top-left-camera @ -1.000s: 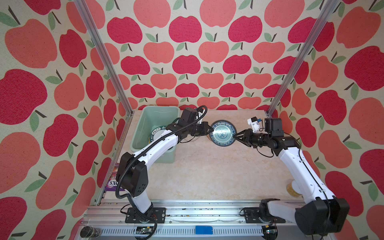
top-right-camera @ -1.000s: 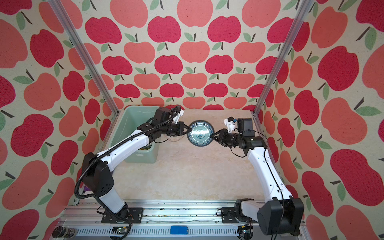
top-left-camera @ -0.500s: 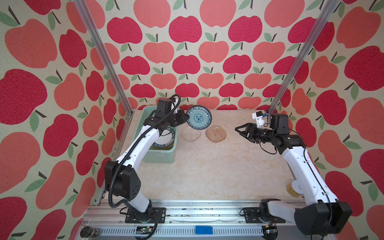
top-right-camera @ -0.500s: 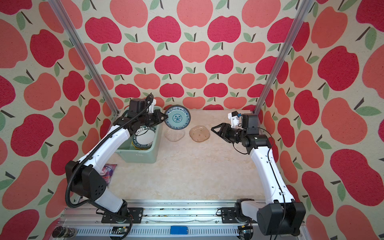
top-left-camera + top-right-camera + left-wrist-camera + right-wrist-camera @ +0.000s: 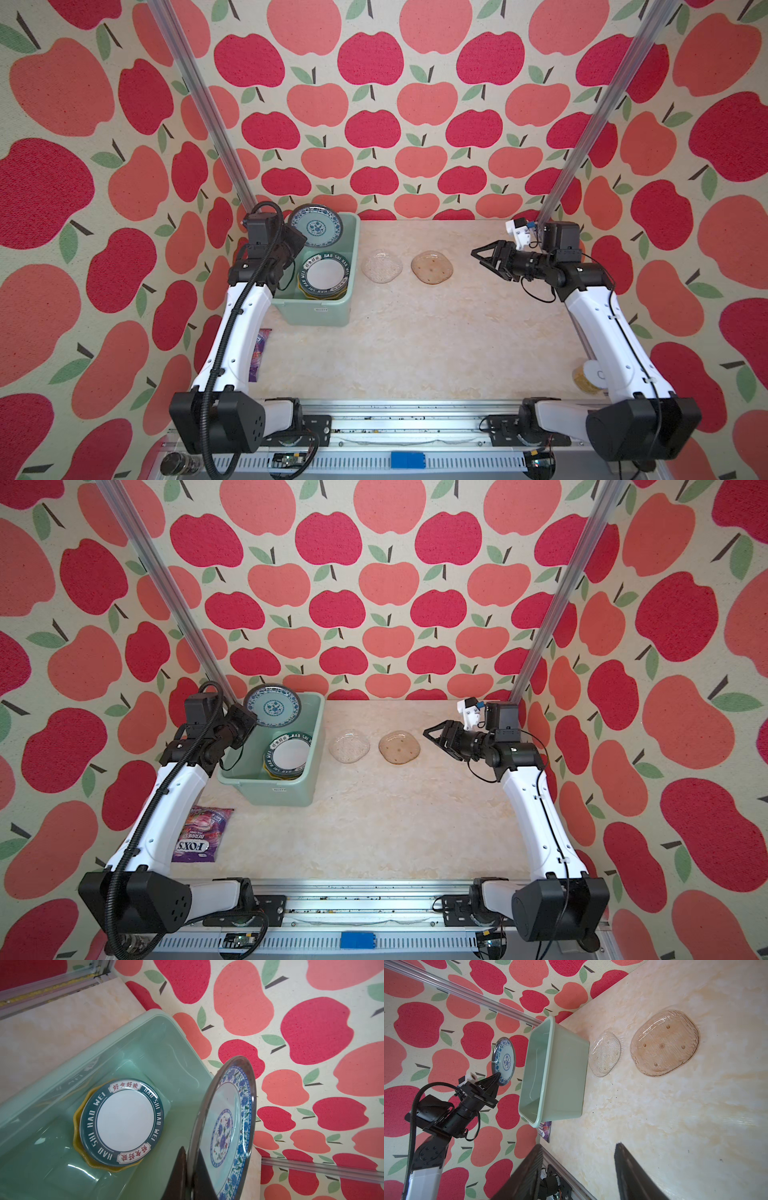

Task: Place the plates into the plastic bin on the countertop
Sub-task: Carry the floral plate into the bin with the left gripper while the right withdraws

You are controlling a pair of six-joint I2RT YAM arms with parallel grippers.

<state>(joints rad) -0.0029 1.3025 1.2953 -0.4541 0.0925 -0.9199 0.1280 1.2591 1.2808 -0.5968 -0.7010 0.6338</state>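
Observation:
The grey-blue patterned plate (image 5: 316, 226) (image 5: 272, 706) (image 5: 226, 1126) (image 5: 504, 1061) hangs on edge over the far end of the plastic bin (image 5: 353, 249) (image 5: 318, 729) (image 5: 145, 1043) (image 5: 560, 1064). My left gripper (image 5: 294, 240) (image 5: 252, 721) (image 5: 190, 1153) (image 5: 496, 1076) is shut on its rim. Inside the bin a white plate with a dark lettered rim (image 5: 324, 274) (image 5: 289, 754) (image 5: 122, 1120) lies on a yellow one (image 5: 78, 1142). The clear glass plate (image 5: 381, 266) (image 5: 604, 1053) and the amber plate (image 5: 431, 267) (image 5: 664, 1043) lie on the countertop (image 5: 415, 340). My right gripper (image 5: 478, 254) (image 5: 430, 731) (image 5: 579, 1145) hangs open and empty, right of the amber plate.
A purple candy bag (image 5: 201, 833) lies at the left edge near the front. A small container with yellow contents (image 5: 586, 376) stands by the right arm's base. Apple-patterned walls and aluminium rails close in the counter on three sides.
My right gripper let go of the patterned plate, opened and drew back to the right. My left arm swung the plate from the middle of the counter to above the bin.

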